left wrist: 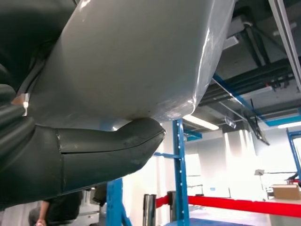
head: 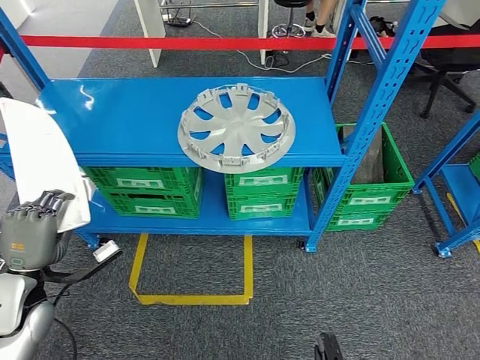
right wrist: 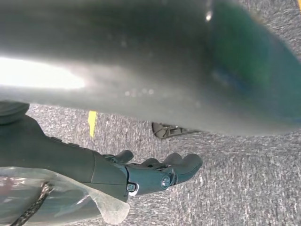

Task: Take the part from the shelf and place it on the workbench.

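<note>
The left hand (head: 35, 225) is gripping a white panel (head: 42, 161), seemingly light, stiff and slippery, best held at its edge.

The panel (head: 42, 161) in the left hand (head: 31, 225) is running off the head view's left edge, and it is hiding that end of the shelf (head: 142, 112). In the left wrist view it is covering the fingers, leaving the thumb (left wrist: 106, 148) showing. In the right wrist view a blurred grey surface (right wrist: 142, 61) is spreading across the floor (right wrist: 230, 188); what it is cannot be told. The right hand (right wrist: 149, 174) is lying partly cut off by the edge, its grip unclear.
</note>
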{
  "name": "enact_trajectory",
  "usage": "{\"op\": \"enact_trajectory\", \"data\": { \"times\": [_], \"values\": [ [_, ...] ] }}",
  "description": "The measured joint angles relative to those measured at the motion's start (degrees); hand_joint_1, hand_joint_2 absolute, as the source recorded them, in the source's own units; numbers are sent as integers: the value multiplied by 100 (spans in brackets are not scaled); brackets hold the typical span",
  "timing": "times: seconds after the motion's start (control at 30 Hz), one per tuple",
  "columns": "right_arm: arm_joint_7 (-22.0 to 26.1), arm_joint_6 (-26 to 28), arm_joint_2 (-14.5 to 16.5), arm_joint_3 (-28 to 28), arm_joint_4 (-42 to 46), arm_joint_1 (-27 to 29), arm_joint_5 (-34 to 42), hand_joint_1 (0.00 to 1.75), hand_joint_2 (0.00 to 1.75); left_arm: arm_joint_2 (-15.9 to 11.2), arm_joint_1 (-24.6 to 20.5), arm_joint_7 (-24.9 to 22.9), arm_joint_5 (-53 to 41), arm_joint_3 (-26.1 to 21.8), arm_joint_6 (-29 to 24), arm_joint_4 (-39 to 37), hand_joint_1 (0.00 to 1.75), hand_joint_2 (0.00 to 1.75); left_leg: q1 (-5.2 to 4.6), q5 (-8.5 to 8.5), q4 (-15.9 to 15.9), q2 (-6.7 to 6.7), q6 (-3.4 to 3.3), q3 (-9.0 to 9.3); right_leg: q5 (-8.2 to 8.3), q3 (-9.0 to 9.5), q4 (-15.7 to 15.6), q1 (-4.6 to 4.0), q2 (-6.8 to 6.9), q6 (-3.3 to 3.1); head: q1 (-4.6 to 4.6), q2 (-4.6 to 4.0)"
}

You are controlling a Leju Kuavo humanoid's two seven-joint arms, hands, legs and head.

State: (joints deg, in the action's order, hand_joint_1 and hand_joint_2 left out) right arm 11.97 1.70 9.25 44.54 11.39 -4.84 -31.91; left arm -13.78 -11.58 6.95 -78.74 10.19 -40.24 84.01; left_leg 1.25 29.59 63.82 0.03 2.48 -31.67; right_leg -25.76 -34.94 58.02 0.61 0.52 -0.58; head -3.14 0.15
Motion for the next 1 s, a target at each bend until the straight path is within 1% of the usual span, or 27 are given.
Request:
{"op": "enact_trajectory", "data": {
  "times": [0.03,0.07,0.1,0.17,0.2,0.23,0.3,0.33,0.37,0.4,0.43,0.47,0.5,0.53,0.57,0.6,0.67,0.7,0.73,0.77,0.8,0.83,0.87,0.9,0.93,0.97,1.0],
  "values": [
    [9,17,6,0,1,-5,-8,0,0,-15,38,39,25,-21,-1,54,175,175,-2,4,-347,-6,-21,224,36,-48,25,-6,-6,35,-13,0],
    [20,39,12,0,1,-8,-17,0,0,-26,81,91,49,-45,-2,105,175,175,-12,38,-575,-14,-50,354,78,-79,37,-11,-12,74,-28,0],
    [32,57,18,0,2,-9,-25,0,0,-31,123,151,62,-72,-3,144,175,175,-32,64,-674,-22,-92,384,128,-104,34,-12,-15,115,-48,0],
    [63,84,27,1,0,-2,-32,0,0,-25,199,276,74,-125,-4,192,175,175,-44,-25,-702,-17,-198,298,180,-153,24,5,-21,194,-78,1],
    [78,90,28,2,-1,2,-31,0,0,-14,221,345,74,-144,-4,204,175,175,-43,-83,-711,-8,-256,241,85,-210,84,13,-25,222,-94,1],
    [93,94,28,3,-2,7,-29,0,0,3,238,408,73,-157,-4,216,175,175,-39,-150,-725,1,-309,176,-118,-288,248,17,-32,242,-111,1],
    [124,96,28,12,-3,8,-14,0,0,52,265,516,61,-177,-4,235,175,175,-51,-279,-726,7,-375,19,-702,-492,921,20,-39,261,-158,0],
    [143,97,28,20,-3,9,-6,0,0,84,286,559,50,-184,-4,241,175,175,-65,-344,-721,8,-387,-66,-911,-566,1307,18,-41,265,-178,0],
    [165,99,25,30,-2,11,2,0,0,122,309,602,37,-189,-4,244,175,175,-79,-407,-716,9,-392,-151,-990,-584,1590,15,-41,264,-192,0],
    [190,104,19,39,-2,15,7,0,0,164,333,639,24,-190,-4,244,175,175,-91,-466,-711,9,-392,-232,-933,-515,1687,10,-41,255,-202,0],
    [219,114,6,48,-1,21,14,0,0,204,356,675,6,-190,-4,244,175,175,-101,-523,-707,9,-389,-308,-783,-342,1573,2,-42,236,-208,0],
    [250,124,-12,56,1,24,24,0,0,245,373,700,-13,-190,-4,244,175,175,-110,-578,-704,8,-382,-372,-619,-71,1260,-7,-44,206,-212,0],
    [282,132,-37,67,7,23,37,0,0,284,383,716,-36,-189,-4,244,175,175,-119,-628,-699,7,-369,-425,-533,255,823,-23,-51,166,-212,1],
    [314,135,-60,80,14,16,50,0,0,315,386,725,-62,-188,-4,244,175,175,-128,-678,-693,7,-351,-464,-522,575,362,-36,-56,137,-215,1],
    [335,133,-81,98,20,7,60,0,0,340,385,726,-81,-187,-5,244,175,175,-133,-734,-691,10,-329,-494,-561,798,13,-52,-63,117,-220,1],
    [342,139,-97,118,25,1,64,0,0,361,382,729,-94,-186,-5,246,175,175,-132,-792,-696,13,-301,-518,-609,916,-191,-69,-68,106,-227,2],
    [313,163,-113,159,25,7,68,0,0,391,400,777,-66,-192,-7,268,175,175,-124,-891,-721,14,-239,-563,-548,873,-288,-68,-53,71,-245,1],
    [296,179,-118,178,26,14,69,0,0,405,420,820,-38,-206,-7,287,175,175,-121,-830,-694,9,-207,-602,-484,826,-302,-56,-39,31,-246,1],
    [286,185,-125,195,26,20,70,0,0,415,442,870,-7,-228,-7,306,175,175,-115,-654,-569,4,-176,-662,-406,760,-320,-40,-23,-17,-239,1],
    [286,183,-131,210,27,25,71,0,0,423,462,915,17,-256,-7,320,175,175,-102,-371,-321,1,-146,-741,-331,700,-330,-26,-6,-53,-228,1],
    [293,176,-136,224,28,26,74,0,0,430,480,957,43,-283,-7,329,175,175,-90,-53,33,0,-116,-822,-266,625,-322,-31,-3,-75,-214,2],
    [304,162,-138,237,28,32,80,0,0,435,497,1004,76,-306,-7,333,175,175,-76,201,440,0,-89,-890,-202,537,-307,-33,7,-83,-205,1],
    [324,141,-138,253,28,38,90,0,0,440,514,1060,110,-324,-7,335,175,175,-67,322,778,1,-67,-915,-146,446,-284,-34,17,-78,-202,1],
    [347,117,-137,268,28,43,100,0,0,445,527,1120,137,-341,-7,337,175,175,-60,304,966,1,-53,-876,-96,349,-252,-34,27,-70,-199,1],
    [369,96,-135,283,28,46,106,0,0,452,535,1187,154,-364,-7,339,175,175,-54,183,954,2,-45,-748,-51,248,-210,-32,35,-57,-199,0],
    [385,84,-131,296,28,47,104,0,0,461,539,1257,165,-387,-7,345,175,175,-46,31,729,2,-45,-522,-12,149,-162,-29,40,-38,-198,0],
    [390,85,-127,304,28,46,93,0,0,473,539,1321,178,-409,-7,360,175,175,-41,-42,342,1,-49,-213,23,61,-110,-31,41,-13,-197,0]
  ]
}}
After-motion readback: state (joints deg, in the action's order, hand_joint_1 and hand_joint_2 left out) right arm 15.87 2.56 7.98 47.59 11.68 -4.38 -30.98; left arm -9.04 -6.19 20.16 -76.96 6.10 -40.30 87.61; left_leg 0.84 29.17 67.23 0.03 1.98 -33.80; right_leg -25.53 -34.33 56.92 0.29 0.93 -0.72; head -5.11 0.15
